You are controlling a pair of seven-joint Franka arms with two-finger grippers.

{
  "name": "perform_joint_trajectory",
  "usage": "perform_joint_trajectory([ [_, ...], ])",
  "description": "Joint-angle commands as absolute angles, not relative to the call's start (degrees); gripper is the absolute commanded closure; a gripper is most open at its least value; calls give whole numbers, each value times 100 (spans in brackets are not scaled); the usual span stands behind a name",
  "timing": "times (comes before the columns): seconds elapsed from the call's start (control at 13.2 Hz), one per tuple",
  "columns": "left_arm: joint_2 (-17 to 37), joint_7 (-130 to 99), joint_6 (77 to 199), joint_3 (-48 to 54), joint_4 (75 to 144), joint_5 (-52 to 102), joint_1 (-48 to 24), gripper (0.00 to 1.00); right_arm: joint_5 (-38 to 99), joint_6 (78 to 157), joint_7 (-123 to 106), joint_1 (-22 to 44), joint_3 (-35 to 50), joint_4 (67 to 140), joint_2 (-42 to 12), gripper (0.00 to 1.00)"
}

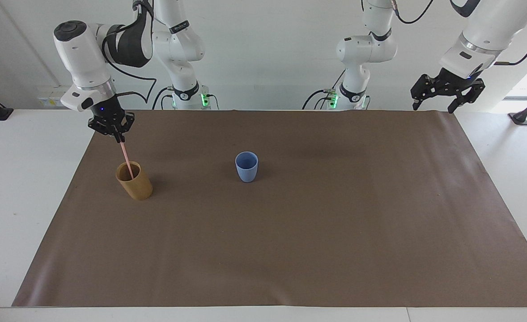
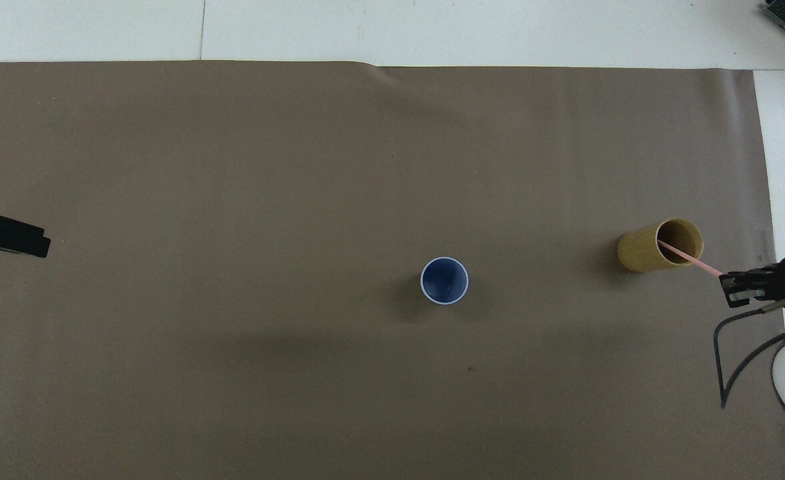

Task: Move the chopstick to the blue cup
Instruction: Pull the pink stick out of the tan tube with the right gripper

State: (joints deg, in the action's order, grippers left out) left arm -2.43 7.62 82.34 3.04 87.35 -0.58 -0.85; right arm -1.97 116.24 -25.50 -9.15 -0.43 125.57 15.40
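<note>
A thin pale-pink chopstick [image 1: 125, 156] [image 2: 692, 260] slants up out of a tan cup [image 1: 134, 182] [image 2: 659, 245] at the right arm's end of the mat. My right gripper [image 1: 116, 137] [image 2: 727, 285] is shut on the chopstick's top end, above the tan cup, and the stick's lower end is still inside that cup. The blue cup [image 1: 246, 167] [image 2: 444, 281] stands upright and empty near the middle of the mat. My left gripper [image 1: 444, 91] [image 2: 32, 240] hangs open and empty over the left arm's end of the mat, raised high.
A brown mat [image 1: 290, 232] [image 2: 299, 167] covers most of the white table [image 1: 17, 179]. The tan cup stands upright. The two arm bases [image 1: 185, 96] stand at the table's edge nearest the robots.
</note>
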Motion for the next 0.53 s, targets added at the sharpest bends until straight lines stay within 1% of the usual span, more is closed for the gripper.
perform_joint_trajectory([
  [0.0, -307, 738, 8147, 273, 8710, 227, -36, 0, -105, 11006, -2462, -897, 52, 11868, 1521, 100],
  [0.23, -343, 765, 8165, 263, 8701, 238, -26, 0, -141, 10250, -2426, -896, 97, 11155, 1354, 100],
  [0.45, -369, 756, 8165, 264, 8692, 237, -18, 0, -167, 9775, -1271, -896, 657, 10654, 1283, 100],
])
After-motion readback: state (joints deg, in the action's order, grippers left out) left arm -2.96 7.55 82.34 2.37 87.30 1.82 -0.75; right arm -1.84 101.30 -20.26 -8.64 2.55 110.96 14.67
